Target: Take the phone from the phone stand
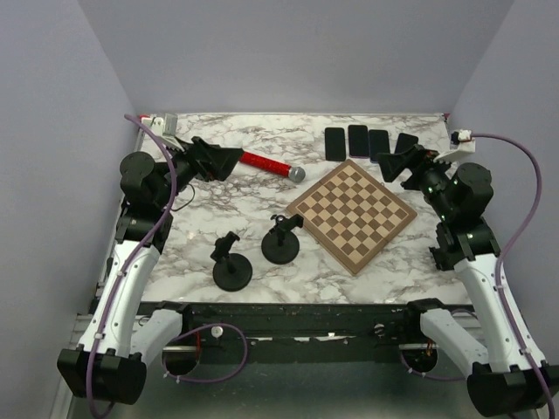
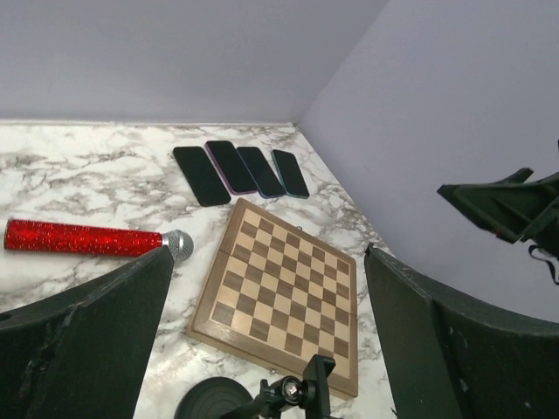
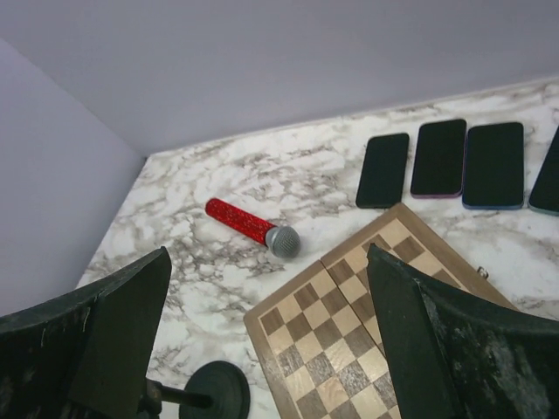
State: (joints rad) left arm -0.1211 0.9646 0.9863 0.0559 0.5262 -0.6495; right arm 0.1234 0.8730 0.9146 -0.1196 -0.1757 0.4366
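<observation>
The left gripper (image 1: 231,161) is spread wide, its two fingers (image 2: 87,340) far apart with nothing between them, touching nothing and hanging above the desk (image 1: 192,227). The right gripper (image 1: 390,166) is just as wide and also holds nothing.

The four phones (image 1: 358,140) lie flat in a row on the desk. From the left gripper they are straight ahead, on the far side of the chessboard (image 1: 354,214). From the right gripper they are ahead and towards its right finger, and the end phone of the row lies close beside that gripper in the top view.

Two phone stands (image 1: 232,266) sit upright on round black bases, well apart from both grippers and on the near side of each. One stand's clamp head shows low between the left gripper's fingers. The same stand's base shows near the right gripper's left finger.

A red microphone (image 1: 266,164) lies on the desk just ahead of the left gripper, by its left finger. From the right gripper it lies ahead, across the chessboard.
</observation>
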